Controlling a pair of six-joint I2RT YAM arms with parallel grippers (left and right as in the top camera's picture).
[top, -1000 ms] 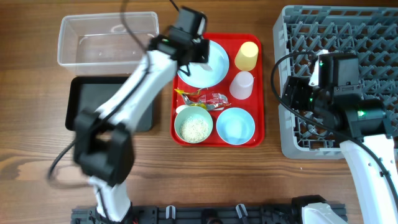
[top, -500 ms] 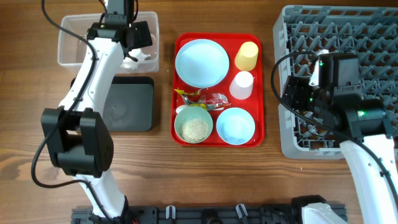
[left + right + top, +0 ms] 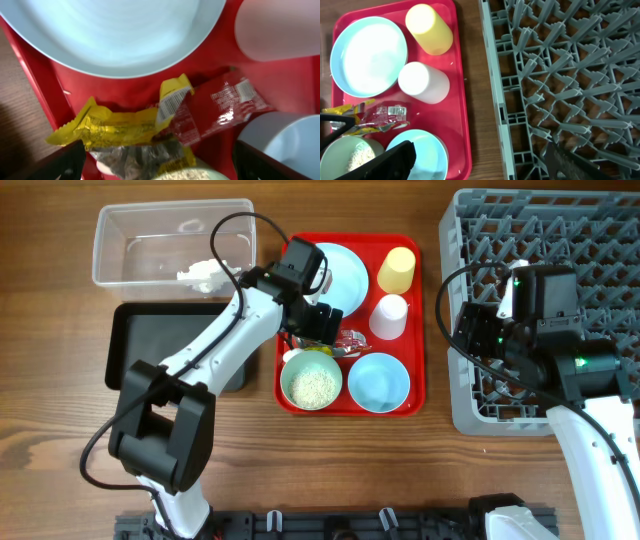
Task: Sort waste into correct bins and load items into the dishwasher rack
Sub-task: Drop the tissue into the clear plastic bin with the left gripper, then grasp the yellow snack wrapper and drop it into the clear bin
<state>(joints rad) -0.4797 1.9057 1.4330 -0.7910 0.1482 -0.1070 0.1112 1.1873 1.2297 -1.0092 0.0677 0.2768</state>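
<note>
- left gripper sits over the middle of the red tray, right above the wrappers; jaws spread wide in the left wrist view, nothing pinched between them
- yellow wrapper lies crumpled on the tray just near of the plate; the red wrapper is touching its right end and overlaps it a bit
- tissue wad is inside the clear tub, by the tub's near-right side; the black tray is just near of the tub, partly under the left arm
- pale-green bowl at the tray's near left has the rice in it; light-blue bowl is just right of it
- yellow cup is in the far right corner of the tray, the white cup just near of it - both upright as far as I can tell
- right gripper hangs over the left edge of the dishwasher rack; jaws wide apart and empty
- rack is well right of the tray - I can't see any tableware in the part that shows
</note>
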